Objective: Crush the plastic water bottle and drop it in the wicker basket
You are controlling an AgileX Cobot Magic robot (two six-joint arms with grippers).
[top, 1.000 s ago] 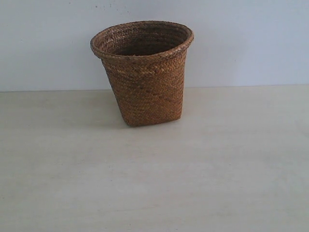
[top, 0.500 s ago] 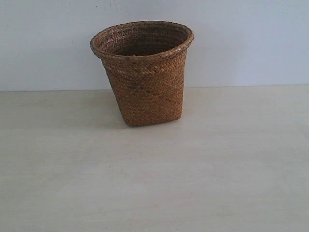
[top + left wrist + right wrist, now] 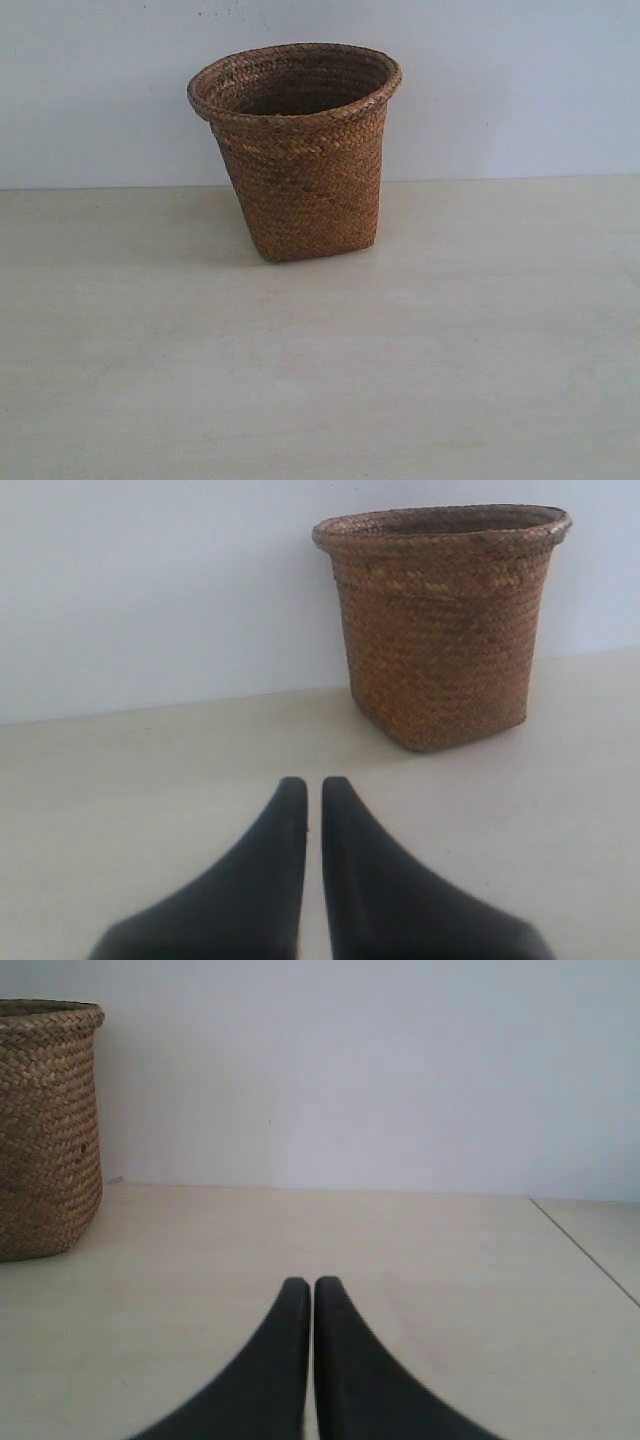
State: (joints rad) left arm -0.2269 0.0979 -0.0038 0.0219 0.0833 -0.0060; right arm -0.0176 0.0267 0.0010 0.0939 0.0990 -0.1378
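Note:
The brown wicker basket (image 3: 298,150) stands upright on the pale table, near the back wall, a little left of the middle. It also shows in the left wrist view as the wicker basket (image 3: 440,625), ahead of my left gripper (image 3: 314,785), whose black fingers are shut with nothing between them. My right gripper (image 3: 313,1285) is shut and empty too, well above the table, with the wicker basket (image 3: 45,1125) off to one side of it. The plastic water bottle is out of view in every frame. Neither gripper shows in the exterior view.
A plain white wall (image 3: 500,90) rises right behind the basket. The light tabletop (image 3: 320,380) stretches toward the camera. A seam or table edge (image 3: 585,1250) runs diagonally past the right gripper.

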